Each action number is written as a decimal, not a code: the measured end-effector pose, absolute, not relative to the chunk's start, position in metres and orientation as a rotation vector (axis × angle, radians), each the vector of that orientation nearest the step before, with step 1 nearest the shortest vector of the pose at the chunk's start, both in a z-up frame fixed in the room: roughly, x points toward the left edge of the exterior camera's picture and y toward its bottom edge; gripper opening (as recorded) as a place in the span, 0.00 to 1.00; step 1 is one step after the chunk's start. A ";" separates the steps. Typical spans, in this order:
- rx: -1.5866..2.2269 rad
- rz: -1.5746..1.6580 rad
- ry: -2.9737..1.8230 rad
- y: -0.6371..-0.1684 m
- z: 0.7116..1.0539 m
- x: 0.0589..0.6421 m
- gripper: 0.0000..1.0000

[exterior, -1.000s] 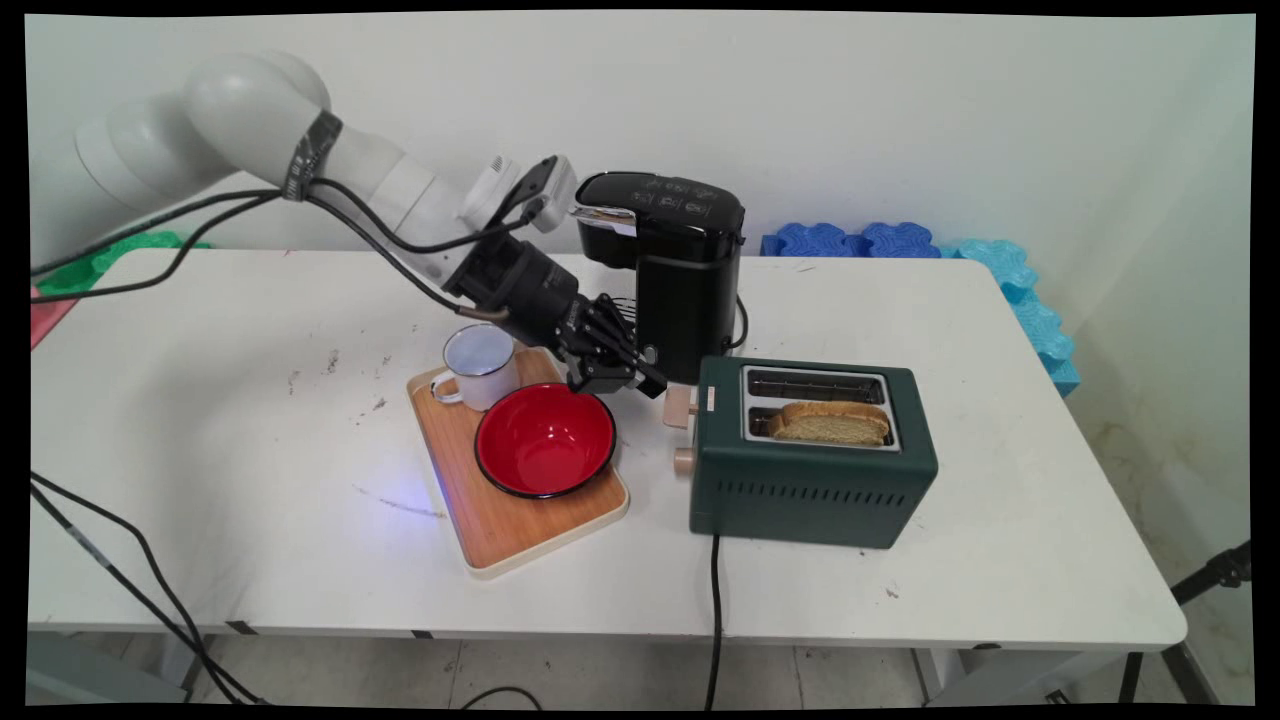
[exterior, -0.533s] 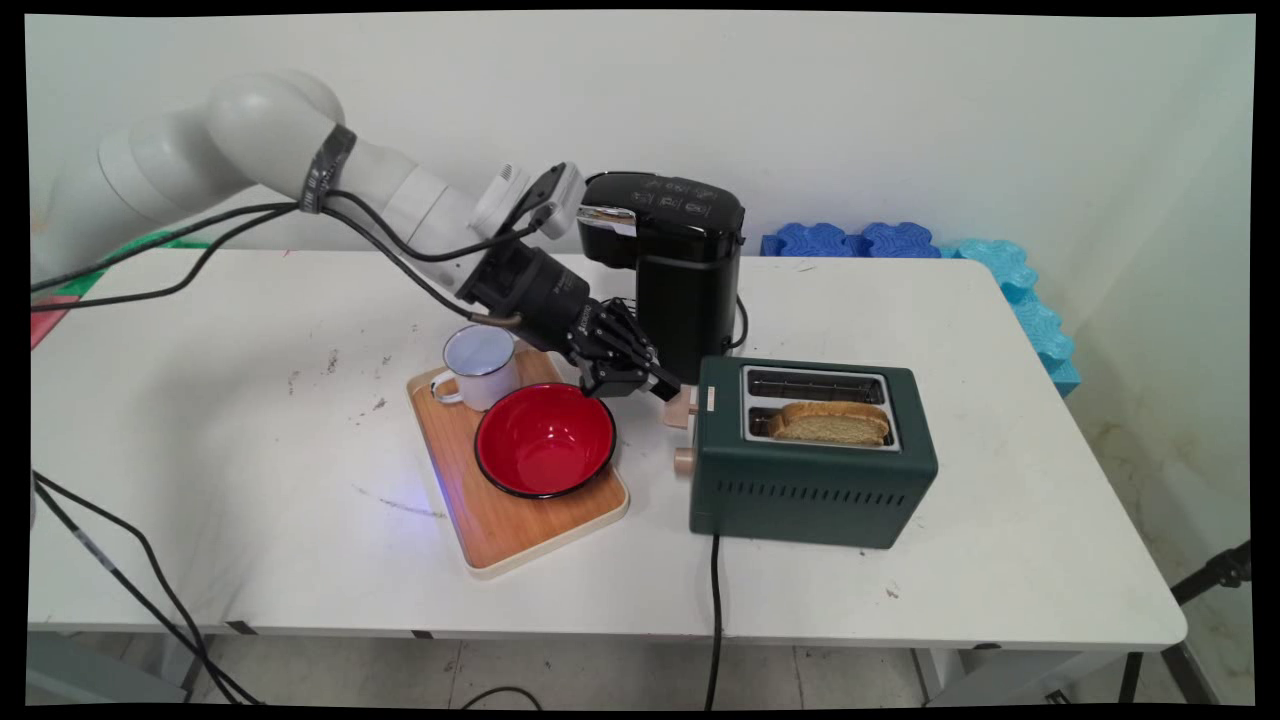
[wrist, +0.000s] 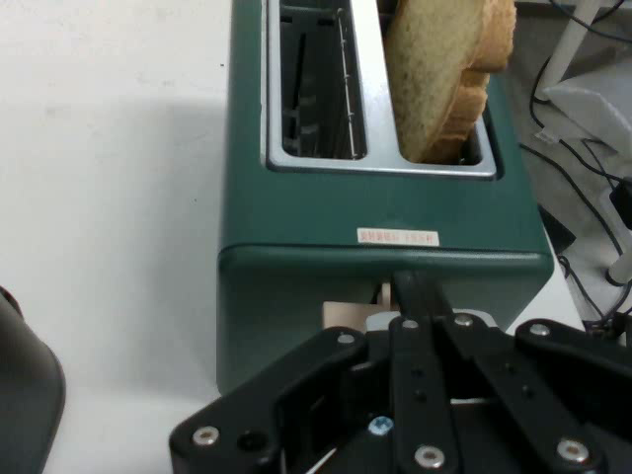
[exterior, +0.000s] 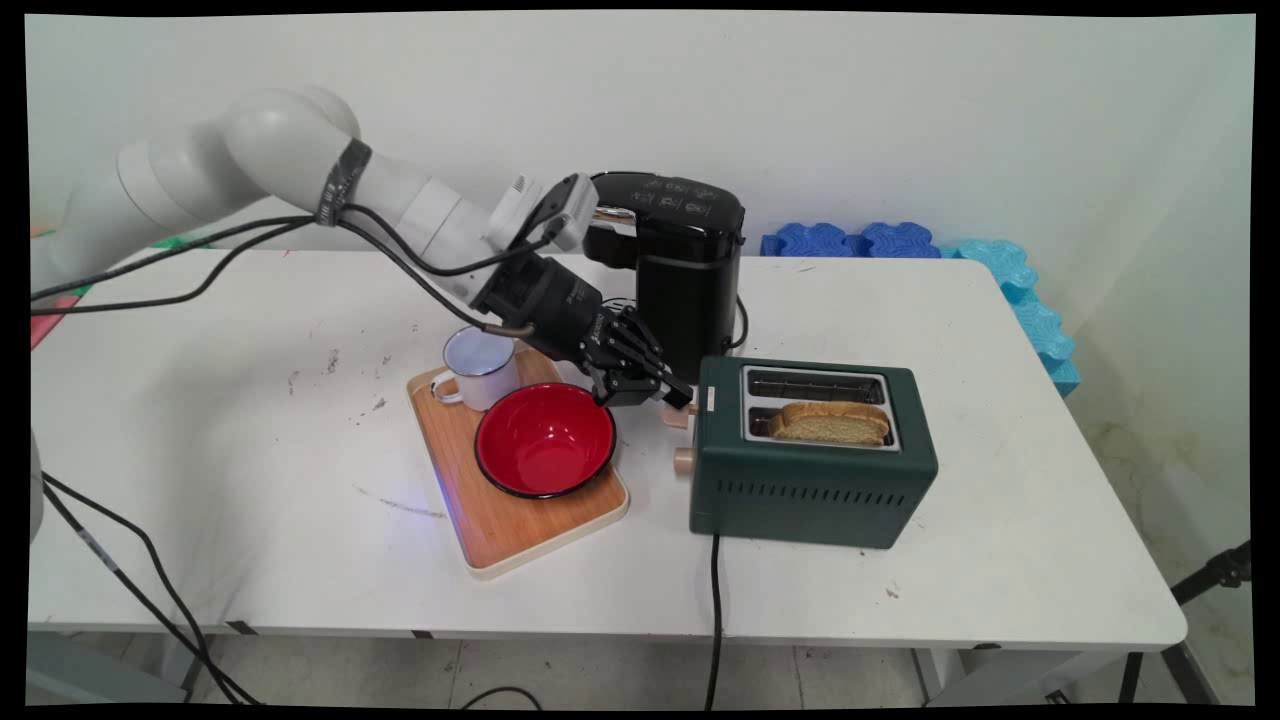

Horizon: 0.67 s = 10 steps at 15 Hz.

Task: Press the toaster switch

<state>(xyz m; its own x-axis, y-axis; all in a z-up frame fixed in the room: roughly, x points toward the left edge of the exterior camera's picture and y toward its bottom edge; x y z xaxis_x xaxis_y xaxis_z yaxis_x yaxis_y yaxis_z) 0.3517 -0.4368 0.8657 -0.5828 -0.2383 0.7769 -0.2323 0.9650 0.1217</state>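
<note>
A dark green two-slot toaster [exterior: 810,490] [wrist: 375,212] stands right of centre, with a slice of bread [exterior: 830,423] [wrist: 444,69] upright in its near slot. The far slot is empty. A beige lever [exterior: 680,414] [wrist: 346,316] and a round knob [exterior: 684,461] sit on the toaster's left end. My gripper [exterior: 678,394] [wrist: 410,291] is shut with nothing between its fingers. Its tips are right at the lever, against the toaster's left end wall.
A wooden tray [exterior: 500,530] left of the toaster carries a red bowl [exterior: 545,440] and a white enamel mug [exterior: 480,365]. A black coffee machine [exterior: 690,270] stands just behind my hand. The toaster's cord [exterior: 714,600] runs off the front edge. Blue foam mats [exterior: 900,240] line the back right.
My arm has slid the shut gripper rightward, over the bowl's far rim, until its tips reached the toaster's lever. Nothing else moved.
</note>
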 end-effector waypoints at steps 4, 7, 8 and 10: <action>0.325 -0.007 -2.221 -0.438 0.857 0.348 0.00; 0.320 -0.009 -2.228 -0.438 0.850 0.346 0.00; 0.319 -0.009 -2.231 -0.437 0.848 0.345 0.00; 0.317 -0.010 -2.234 -0.437 0.844 0.345 0.00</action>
